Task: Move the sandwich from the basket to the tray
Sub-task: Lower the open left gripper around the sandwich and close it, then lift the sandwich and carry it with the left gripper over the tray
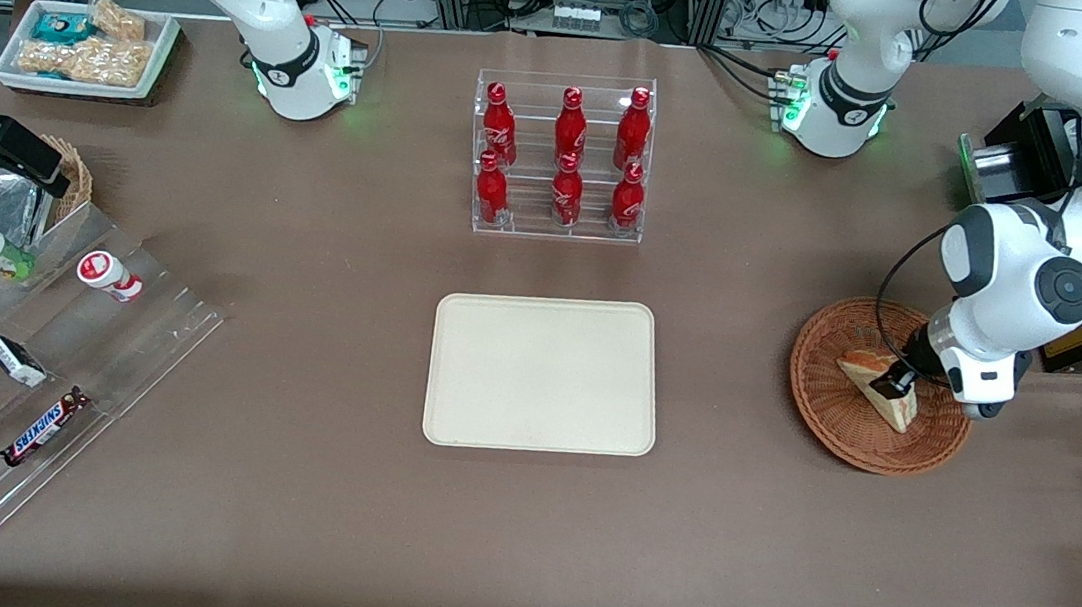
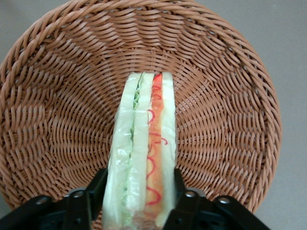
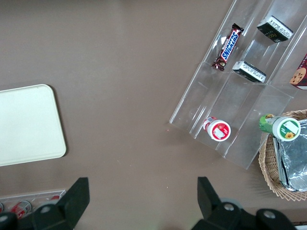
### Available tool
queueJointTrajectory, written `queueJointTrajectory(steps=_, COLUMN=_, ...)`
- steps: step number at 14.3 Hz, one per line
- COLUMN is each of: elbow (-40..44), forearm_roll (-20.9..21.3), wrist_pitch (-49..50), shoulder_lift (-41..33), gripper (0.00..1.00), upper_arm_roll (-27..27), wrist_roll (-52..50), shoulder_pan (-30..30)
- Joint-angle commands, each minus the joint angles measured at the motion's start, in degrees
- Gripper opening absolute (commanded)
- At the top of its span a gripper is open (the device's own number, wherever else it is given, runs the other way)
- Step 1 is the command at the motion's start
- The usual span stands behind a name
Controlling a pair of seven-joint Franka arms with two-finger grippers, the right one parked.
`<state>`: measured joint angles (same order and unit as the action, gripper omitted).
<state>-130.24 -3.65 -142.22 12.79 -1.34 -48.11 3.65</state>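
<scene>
At the right of the front frame, the claw (image 1: 895,383) is down in the basket (image 1: 840,425), its two fingers (image 2: 91,194) pressed against either side of the sandwich (image 1: 879,389), which stands on edge on the wicker. The wrist view shows the bread, green and red layers between the black fingers. The tray (image 1: 544,374) lies bare at frame centre. Farther from the camera, a clear rack (image 1: 562,155) holds six red bottles. At upper left, a white bin (image 1: 86,45) holds snacks; at lower left, clear shelves (image 1: 42,362) carry bars and small pots.
</scene>
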Motion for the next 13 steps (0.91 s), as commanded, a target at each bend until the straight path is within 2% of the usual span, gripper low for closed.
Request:
queueJointTrajectory(steps=1, elbow=1.9, forearm_roll=-0.6, wrist_pitch=0.8, shoulder_lift=-0.6, gripper=0.04, upper_arm_roll=-0.3, wrist_roll=-1.5, shoulder_pan=0.0)
queueJointTrajectory(steps=6, elbow=15.8, forearm_roll=-0.5, wrist_pitch=21.9, shoulder_lift=-0.5, gripper=0.04, upper_arm_roll=-1.2, wrist_roll=-1.5, shoulder_pan=-2.8)
queueJointTrajectory(steps=10, elbow=20.3, forearm_roll=-3.6, wrist_pitch=23.3, shoulder_lift=0.6, gripper=0.04, upper_arm_roll=-1.2, wrist_roll=-2.2, shoulder_pan=-12.0)
queueJointTrajectory(steps=13, elbow=28.1, forearm_roll=-4.0, wrist_pitch=23.3, shoulder_lift=7.1, gripper=0.04, upper_arm_roll=-1.2, wrist_roll=-2.6, shoulder_pan=-21.3)
